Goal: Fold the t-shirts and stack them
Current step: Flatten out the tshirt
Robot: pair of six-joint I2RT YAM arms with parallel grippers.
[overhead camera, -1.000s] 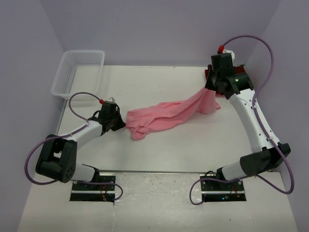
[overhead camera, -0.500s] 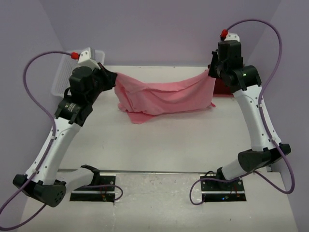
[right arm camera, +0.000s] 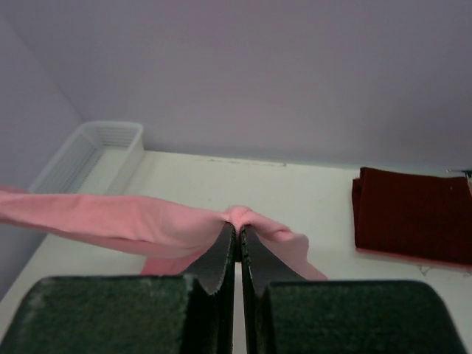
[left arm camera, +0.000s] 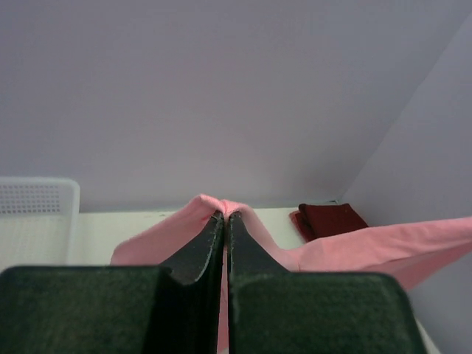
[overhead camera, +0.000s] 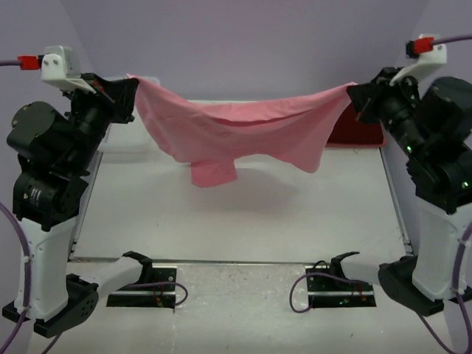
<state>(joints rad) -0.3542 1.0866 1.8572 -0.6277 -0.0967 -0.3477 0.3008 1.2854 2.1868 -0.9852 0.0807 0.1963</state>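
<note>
Pink cloth strung between both arms, partly raised above the table.

Top view: the pink t-shirt (overhead camera: pixel 243 129) hangs as a sagging band, its lower end still on the table (overhead camera: pixel 243 214). One end is pinched in the left gripper (overhead camera: pixel 131 82), the other in the right gripper (overhead camera: pixel 354 92). The maroon t-shirt (overhead camera: pixel 358 134) lies folded at the table's far right corner. Left wrist view: jaws pressed together on a pink fold. Right wrist view: jaws likewise clamped on pink cloth. The white basket (right arm camera: pixel 88 151) sits at the table's far left corner.
</note>
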